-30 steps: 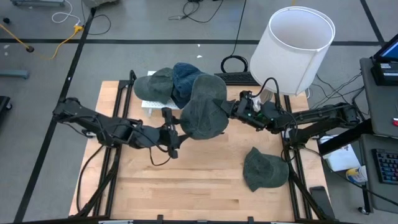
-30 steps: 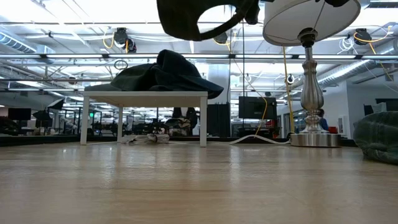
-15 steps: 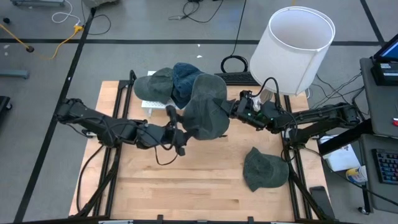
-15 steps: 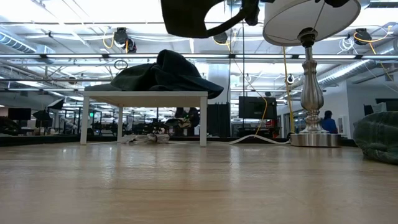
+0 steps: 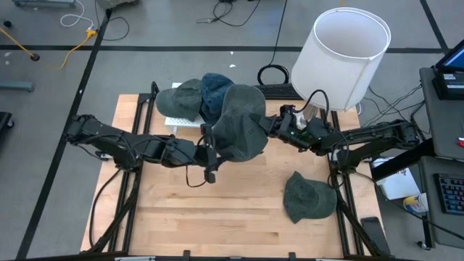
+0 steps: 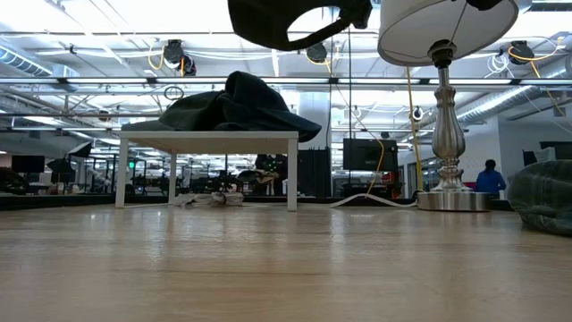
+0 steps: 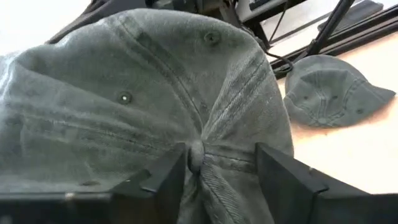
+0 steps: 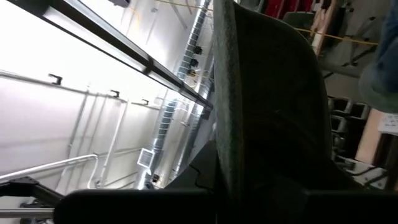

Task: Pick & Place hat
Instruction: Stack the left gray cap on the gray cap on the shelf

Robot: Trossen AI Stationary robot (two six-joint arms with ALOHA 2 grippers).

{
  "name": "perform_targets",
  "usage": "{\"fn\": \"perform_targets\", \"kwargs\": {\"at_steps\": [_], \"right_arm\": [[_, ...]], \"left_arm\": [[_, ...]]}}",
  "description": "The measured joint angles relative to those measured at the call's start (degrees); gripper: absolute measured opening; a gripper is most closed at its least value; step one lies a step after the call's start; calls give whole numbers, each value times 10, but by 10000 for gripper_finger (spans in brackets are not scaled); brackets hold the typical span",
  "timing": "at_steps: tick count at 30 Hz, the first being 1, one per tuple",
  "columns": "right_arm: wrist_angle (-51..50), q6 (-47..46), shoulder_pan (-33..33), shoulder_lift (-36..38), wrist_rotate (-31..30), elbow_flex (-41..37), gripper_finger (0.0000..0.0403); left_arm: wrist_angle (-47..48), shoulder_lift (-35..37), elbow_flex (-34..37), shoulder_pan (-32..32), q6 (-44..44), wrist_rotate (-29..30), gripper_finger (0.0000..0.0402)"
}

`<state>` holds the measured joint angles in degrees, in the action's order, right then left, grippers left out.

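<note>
Looking straight down from the high view, four hats can be counted: a grey-green hat [image 5: 239, 130] held aloft over the middle of the wooden table [image 5: 217, 217], a green hat [image 5: 181, 98] and a blue hat [image 5: 215, 93] piled on a small white stand [image 5: 174, 122] at the far left, and a second grey-green hat [image 5: 310, 197] lying flat near the right edge. Two arms work here: the right gripper [image 5: 270, 127] is clamped on the raised hat's right rim, while the left gripper [image 5: 209, 151] sits at its left edge with fingers parted around the fabric, not visibly pinching it. Compared with a second ago, the left gripper has advanced rightward from clear of the hat to right against it, and its fingers have narrowed; the right arm has not moved. One white lamp [image 5: 341, 58] stands at the far right corner. From the low view, the raised hat [image 6: 281, 22] hangs at the top of the frame, well above the table, with the stand [image 6: 210, 143] and its pile behind and the lamp's metal base [image 6: 450, 199] to the right. The left wrist view shows the crown of the hat [image 7: 143, 93] filling the frame, a fold of cloth lying between the two dark fingers [image 7: 165, 177], and the flat hat [image 7: 336, 90] beyond. The right wrist view shows the hat's rim [image 8: 230, 93] running edge-on into the closed jaws.
</note>
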<state>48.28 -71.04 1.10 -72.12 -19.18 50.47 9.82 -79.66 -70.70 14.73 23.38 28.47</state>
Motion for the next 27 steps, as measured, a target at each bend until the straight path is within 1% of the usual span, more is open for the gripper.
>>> {"fn": "perform_targets", "kwargs": {"at_steps": [4, 11, 13, 16, 19, 21, 23, 27], "right_arm": [[6, 0, 0, 0, 8, 0, 9], [4, 1, 0, 0, 17, 0, 9], [-3, -2, 0, 0, 15, 0, 9], [-11, -21, 0, 0, 14, 0, 9], [-21, -69, 0, 0, 8, 0, 9], [-25, -103, 0, 0, -8, 0, 9], [-26, -128, 0, 0, -20, 0, 9], [-38, -159, 0, 0, -21, 0, 9]], "left_arm": [[1, 0, 0, 0, 3, 4, 135], [-10, 0, 0, 5, 4, 86, 22], [-15, 0, 0, 8, 4, 100, 17], [-33, 0, 0, 15, 8, 127, 26], [-61, 0, 0, 23, 48, 151, 18], [-84, 0, 0, 32, 83, 190, 17], [-116, 0, 0, 41, 126, 242, 17], [-166, 1, 0, 58, 221, 336, 17]]}}
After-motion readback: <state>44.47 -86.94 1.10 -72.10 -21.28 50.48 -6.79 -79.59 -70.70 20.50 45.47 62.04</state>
